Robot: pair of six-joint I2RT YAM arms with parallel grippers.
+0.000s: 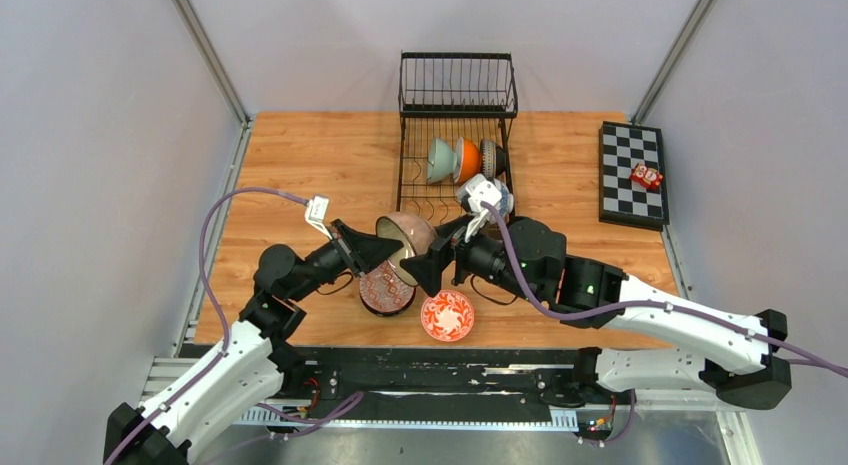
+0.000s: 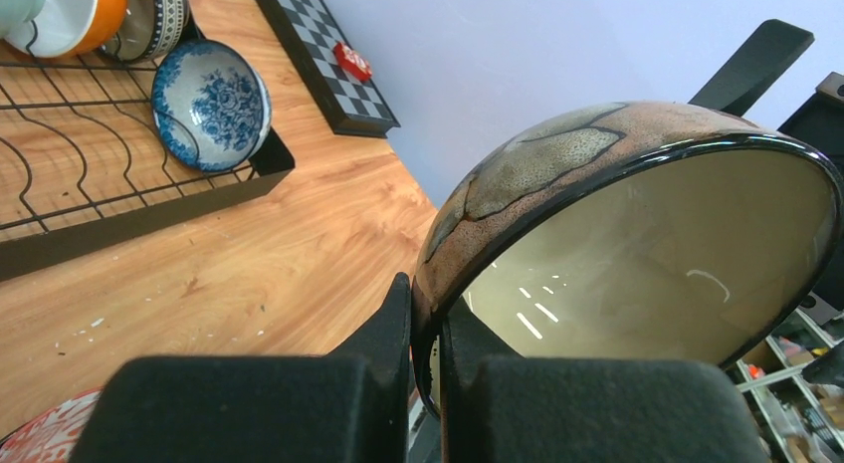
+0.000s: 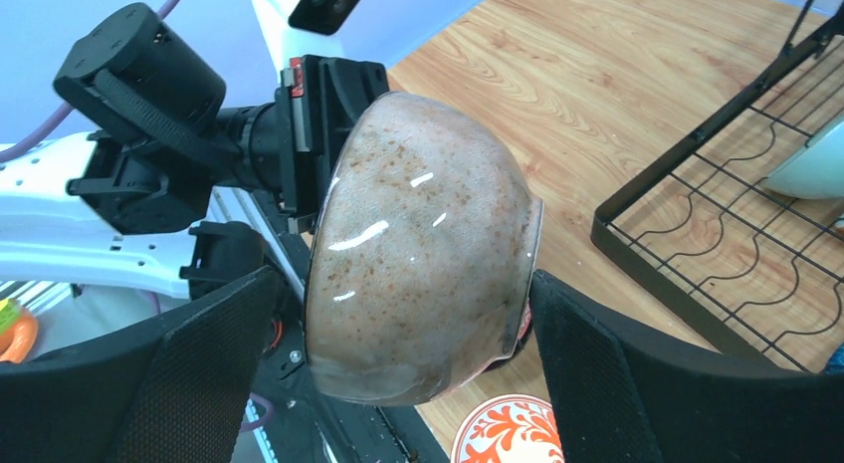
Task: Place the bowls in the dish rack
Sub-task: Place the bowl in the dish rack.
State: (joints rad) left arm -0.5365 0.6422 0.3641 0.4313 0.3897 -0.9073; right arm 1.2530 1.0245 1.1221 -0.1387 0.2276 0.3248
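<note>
Brown-speckled glaze marks the bowl in play. On the left, the left gripper is pinched tight on the rim of this brown speckled bowl, one finger inside the cream interior and one on the outer wall, holding it clear of the table and tipped on its side. Its opening faces back toward the left arm, and its rounded base points at the right arm.

Below it on the wooden table sit a dark red patterned bowl and, near the front edge, an orange-red floral bowl.

Next comes the right gripper, spread wide, a finger on either side of the speckled bowl; whether either pad touches the glaze is hard to tell. This looks like a handover, and the right arm is the nearer one to the goal.

Beyond and right stands the dish rack, already holding a pale green bowl, an orange bowl, a dark patterned bowl and a blue-and-white floral bowl.
</note>
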